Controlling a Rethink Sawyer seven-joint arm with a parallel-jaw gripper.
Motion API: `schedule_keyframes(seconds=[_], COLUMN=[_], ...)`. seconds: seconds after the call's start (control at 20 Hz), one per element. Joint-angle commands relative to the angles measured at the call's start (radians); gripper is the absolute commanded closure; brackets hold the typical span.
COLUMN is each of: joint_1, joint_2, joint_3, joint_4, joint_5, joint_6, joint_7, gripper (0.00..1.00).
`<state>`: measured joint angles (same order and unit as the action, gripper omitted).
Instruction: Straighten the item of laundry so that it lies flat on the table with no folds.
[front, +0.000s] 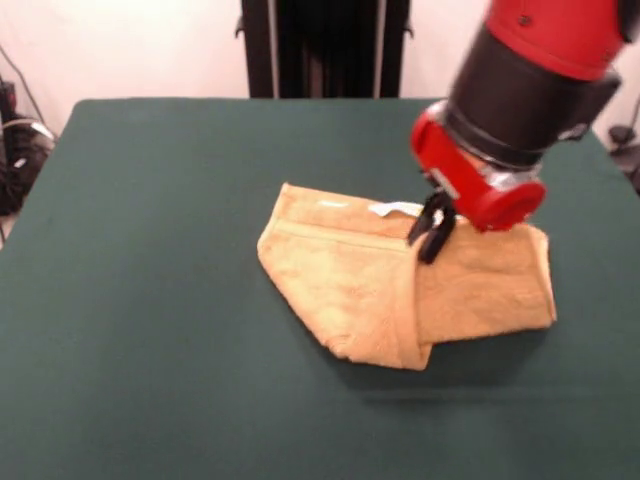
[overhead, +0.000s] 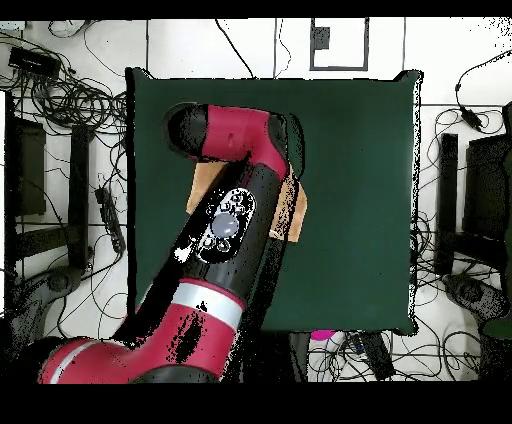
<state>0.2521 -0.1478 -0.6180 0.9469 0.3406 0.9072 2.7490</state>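
The orange-tan towel (front: 390, 290) lies folded near the middle of the dark green table (front: 150, 300). Its left part is doubled over into a point toward the front, and a flap overlaps the right part. A stripe band runs along its far edge, and the small white tag (front: 392, 209) shows there. My gripper (front: 431, 232) hangs from the red and black arm at the towel's far edge, right beside the tag, raised well above the table. In the overhead view the arm (overhead: 232, 215) covers most of the towel (overhead: 294, 212); the gripper is hidden there.
The robot's black pedestal (front: 325, 48) stands behind the table's far edge. Cables and dark equipment (front: 15, 150) lie off the table's left side. In the overhead view cables and stands (overhead: 60, 150) ring the table (overhead: 360, 200).
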Motion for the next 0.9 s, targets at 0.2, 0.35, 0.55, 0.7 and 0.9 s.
schedule_keyframes(seconds=[0.2, 0.35, 0.55, 0.7, 0.9], joint_1=[0.161, 0.173, 0.142, 0.117, 0.053], joint_2=[-0.005, -0.033, -0.067, -0.047, -0.055], joint_3=[-0.014, -0.012, 0.054, 0.127, 0.295], joint_4=[0.049, 0.051, 0.105, 0.118, 0.213], joint_5=[0.07, 0.09, 0.126, 0.181, 0.305], joint_6=[0.256, 0.346, 0.325, 0.256, 0.02], joint_7=[0.441, 0.442, 0.379, 0.352, 0.193], gripper=[1.0, 1.0, 1.0, 1.0, 1.0])
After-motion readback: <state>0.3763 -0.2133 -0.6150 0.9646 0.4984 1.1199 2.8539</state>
